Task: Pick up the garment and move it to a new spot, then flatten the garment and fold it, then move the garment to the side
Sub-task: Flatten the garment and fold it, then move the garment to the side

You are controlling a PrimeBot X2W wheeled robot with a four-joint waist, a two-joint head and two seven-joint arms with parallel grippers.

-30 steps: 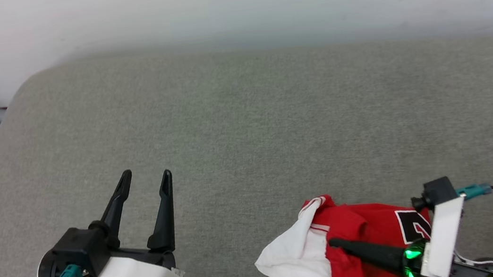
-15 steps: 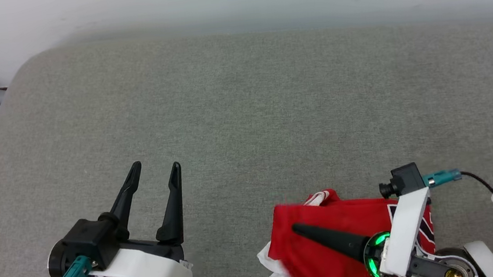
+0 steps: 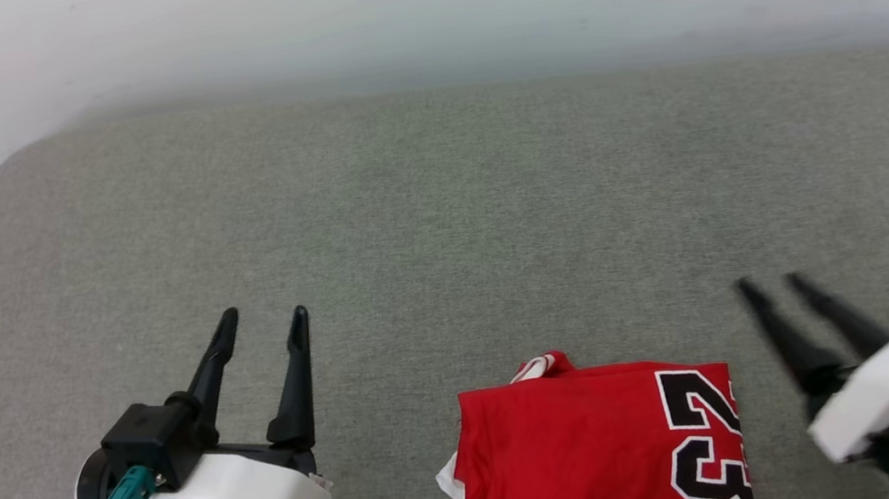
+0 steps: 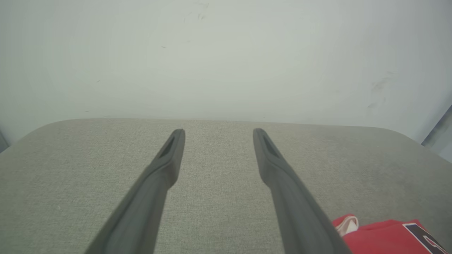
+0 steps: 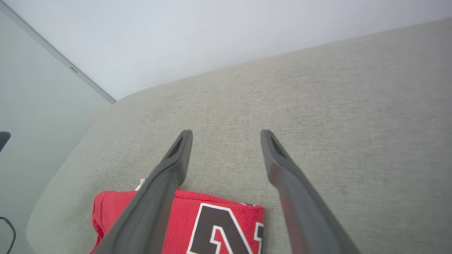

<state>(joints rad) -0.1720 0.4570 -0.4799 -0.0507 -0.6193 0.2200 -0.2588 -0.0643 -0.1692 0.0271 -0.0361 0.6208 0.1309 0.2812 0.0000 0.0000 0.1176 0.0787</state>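
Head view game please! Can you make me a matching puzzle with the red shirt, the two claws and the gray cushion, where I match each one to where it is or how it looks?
Things:
1. red shirt
2. left claw
3. right claw
4. gray cushion

Descriptions:
A. lies under everything else
B. lower right of the head view, open, holding nothing
C. folded, with a black number showing on top
D. lower left of the head view, open, holding nothing

Pairs: 1-C, 2-D, 3-B, 4-A

Left gripper (image 3: 261,325) and right gripper (image 3: 772,288) both spread, empty.
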